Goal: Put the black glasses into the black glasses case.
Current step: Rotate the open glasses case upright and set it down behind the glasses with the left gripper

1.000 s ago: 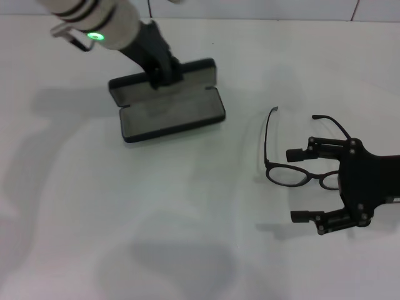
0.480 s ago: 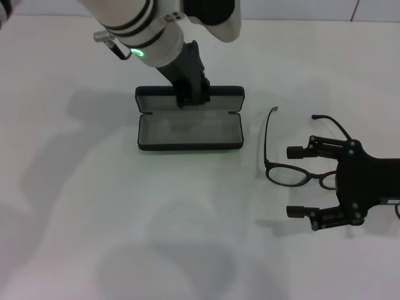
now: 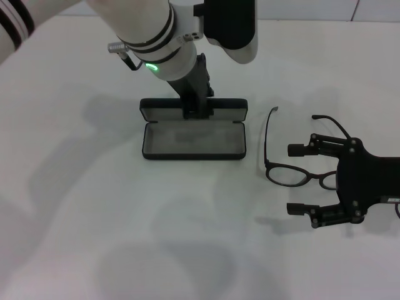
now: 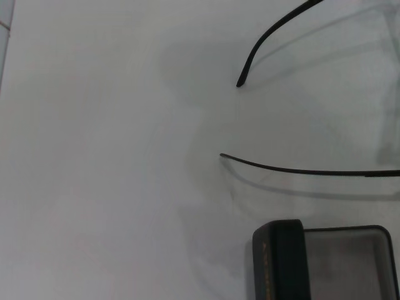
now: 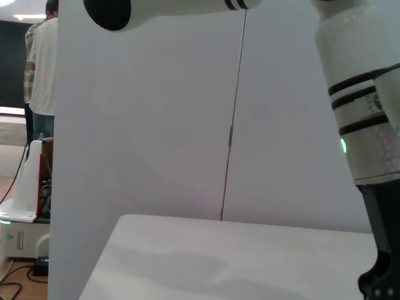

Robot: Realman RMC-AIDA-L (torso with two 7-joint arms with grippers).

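In the head view our left gripper (image 3: 197,112), clamped on the black glasses case (image 3: 192,139) lid, has dragged it toward the black glasses (image 3: 294,159) at three o'clock; our right gripper (image 3: 306,181) straddles them, fingers apart. The left wrist view shows the temples near the case, easing transfer

No legible text; orange lettering on black glasses case (image 4: 282,262) lid unreadable.
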